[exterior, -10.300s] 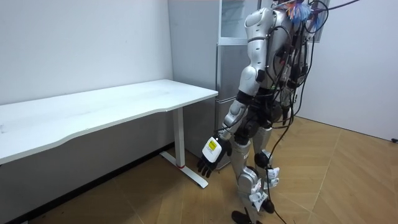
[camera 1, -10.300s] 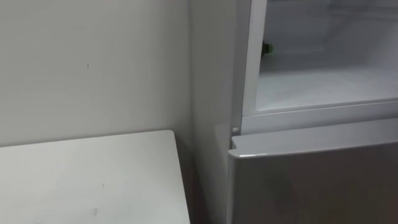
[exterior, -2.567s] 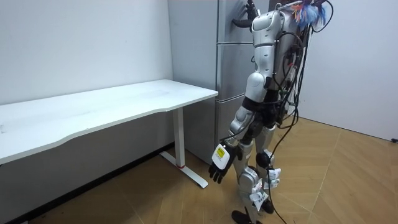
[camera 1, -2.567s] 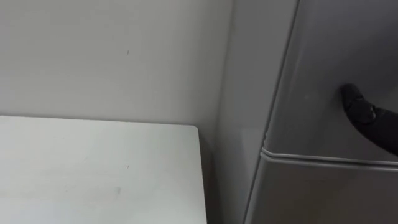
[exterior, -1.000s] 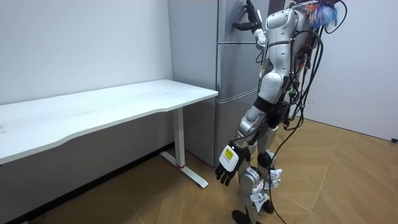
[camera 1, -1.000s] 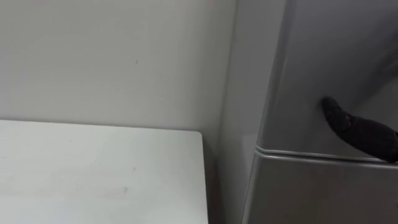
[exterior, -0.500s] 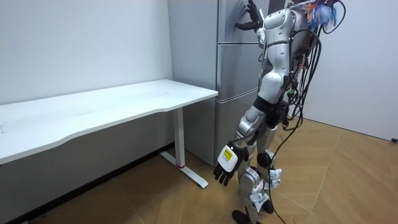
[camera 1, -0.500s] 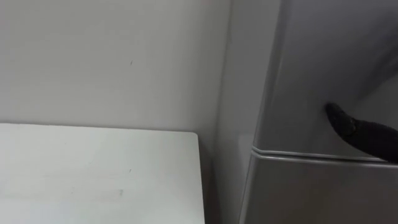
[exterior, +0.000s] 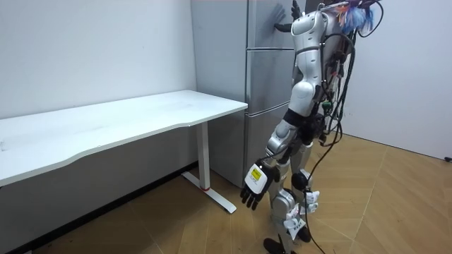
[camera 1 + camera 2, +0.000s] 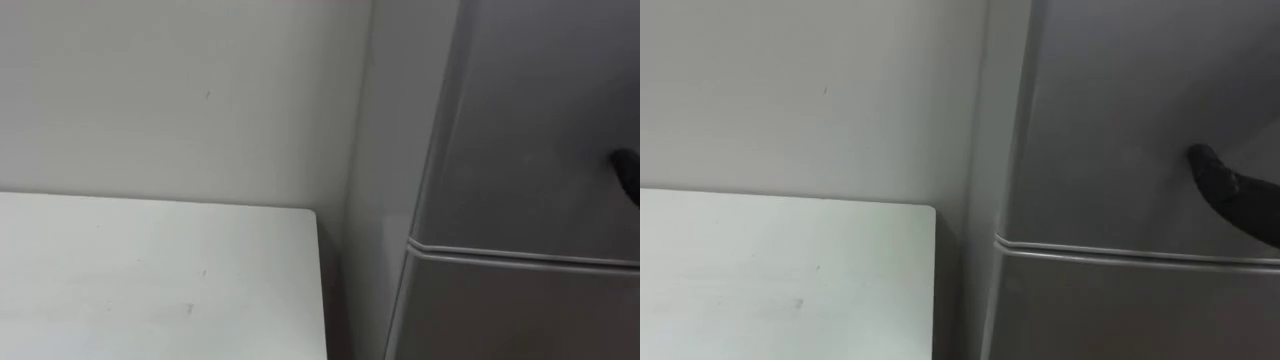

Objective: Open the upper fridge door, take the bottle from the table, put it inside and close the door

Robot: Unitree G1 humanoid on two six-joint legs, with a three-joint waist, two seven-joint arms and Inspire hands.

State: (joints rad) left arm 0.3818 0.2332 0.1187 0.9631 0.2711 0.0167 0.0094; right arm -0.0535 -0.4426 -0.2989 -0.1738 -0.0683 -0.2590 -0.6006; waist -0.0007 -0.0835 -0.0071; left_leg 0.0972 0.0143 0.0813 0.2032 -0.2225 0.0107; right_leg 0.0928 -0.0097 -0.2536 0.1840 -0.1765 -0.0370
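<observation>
The grey fridge's upper door (image 10: 540, 120) is shut, and its seam with the lower door (image 10: 520, 310) runs just below. My right hand (image 10: 1230, 195) rests on the upper door with straight dark fingers; in the room view it (image 9: 291, 15) is raised against the fridge (image 9: 267, 77) at head height. My left hand (image 9: 254, 185) hangs open beside my thigh and holds nothing. I stand right in front of the fridge, facing it.
A white table (image 10: 150, 270) stands against the wall to the fridge's left, with a narrow gap between its corner and the fridge side. In the room view the long table (image 9: 127, 123) has a white leg (image 9: 206, 166), and wooden floor lies behind me.
Ten seconds ago the upper fridge stood open with a green thing inside; now its door is shut. Over the last second my right hand has slid to the right across the door.
</observation>
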